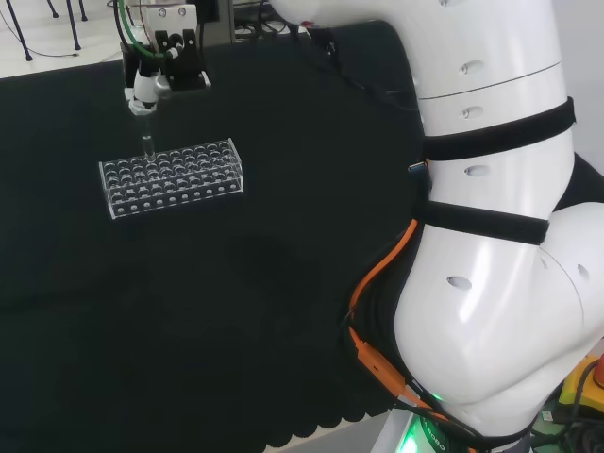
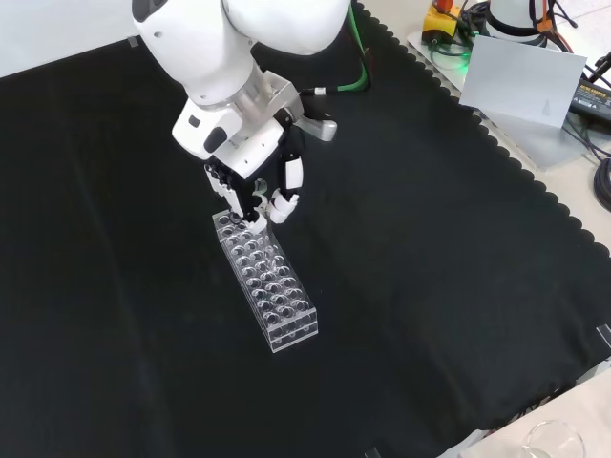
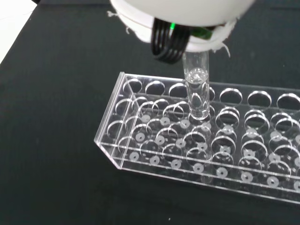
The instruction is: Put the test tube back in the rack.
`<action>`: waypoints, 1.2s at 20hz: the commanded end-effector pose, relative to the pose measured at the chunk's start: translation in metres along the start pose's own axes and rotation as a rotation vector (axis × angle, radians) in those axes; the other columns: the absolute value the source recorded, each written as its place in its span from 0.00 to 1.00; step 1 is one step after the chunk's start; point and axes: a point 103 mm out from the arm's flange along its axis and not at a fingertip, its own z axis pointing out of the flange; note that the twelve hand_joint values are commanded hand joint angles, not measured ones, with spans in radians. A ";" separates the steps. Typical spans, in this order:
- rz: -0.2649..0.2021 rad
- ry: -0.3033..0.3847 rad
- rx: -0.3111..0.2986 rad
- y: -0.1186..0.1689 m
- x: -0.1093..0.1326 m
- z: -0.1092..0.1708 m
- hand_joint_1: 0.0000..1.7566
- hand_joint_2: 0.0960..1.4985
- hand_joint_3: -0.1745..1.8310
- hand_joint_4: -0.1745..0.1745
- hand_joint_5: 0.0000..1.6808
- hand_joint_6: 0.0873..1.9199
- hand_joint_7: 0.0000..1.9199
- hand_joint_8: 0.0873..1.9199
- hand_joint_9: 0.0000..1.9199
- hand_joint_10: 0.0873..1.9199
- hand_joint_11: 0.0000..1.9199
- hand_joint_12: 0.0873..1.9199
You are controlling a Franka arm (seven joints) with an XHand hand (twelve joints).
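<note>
Fingers [image 2: 284,202]: curled, pinching test tube [image 3: 197,91] upright.
Tube: tip above rack [image 3: 197,140], near end holes; possibly just entering one.
Risk: off-centre tip catching hole rim, tilting or slipping.

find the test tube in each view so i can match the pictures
Head view: the test tube hangs upright below the hand, its lower end at the rack's far edge, about a third of the way in from the left.
Front view: mostly hidden among the fingers, just above the rack's top end.
Wrist view: upright at centre, its bottom over a hole near the rack's end.
Shared landmark: the clear rack.
</note>
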 end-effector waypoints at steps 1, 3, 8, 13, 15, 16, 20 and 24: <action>-0.007 0.000 0.004 -0.005 0.002 0.003 0.76 0.40 0.39 0.00 0.82 0.03 0.72 0.34 0.81 0.44 0.65 0.60; -0.006 -0.002 -0.001 -0.008 0.004 0.004 0.76 0.40 0.39 0.00 0.82 0.03 0.72 0.34 0.81 0.44 0.65 0.60; -0.010 0.005 0.011 -0.012 0.007 0.007 0.76 0.40 0.39 0.00 0.82 0.03 0.72 0.34 0.81 0.44 0.65 0.60; -0.010 0.009 0.025 -0.013 0.010 0.013 0.76 0.40 0.39 0.00 0.82 0.03 0.72 0.34 0.80 0.44 0.65 0.60; -0.007 0.010 0.032 -0.012 0.009 0.016 0.76 0.40 0.39 0.00 0.82 0.03 0.72 0.34 0.80 0.44 0.65 0.60; -0.005 0.010 0.034 -0.012 0.009 0.017 0.76 0.40 0.39 0.00 0.82 0.03 0.72 0.34 0.80 0.44 0.65 0.60; -0.002 0.005 0.030 -0.012 0.006 0.019 0.76 0.40 0.39 0.00 0.82 0.03 0.72 0.34 0.80 0.44 0.65 0.60; 0.002 0.005 0.028 -0.007 0.001 0.014 0.76 0.40 0.39 0.00 0.82 0.03 0.72 0.34 0.80 0.44 0.65 0.60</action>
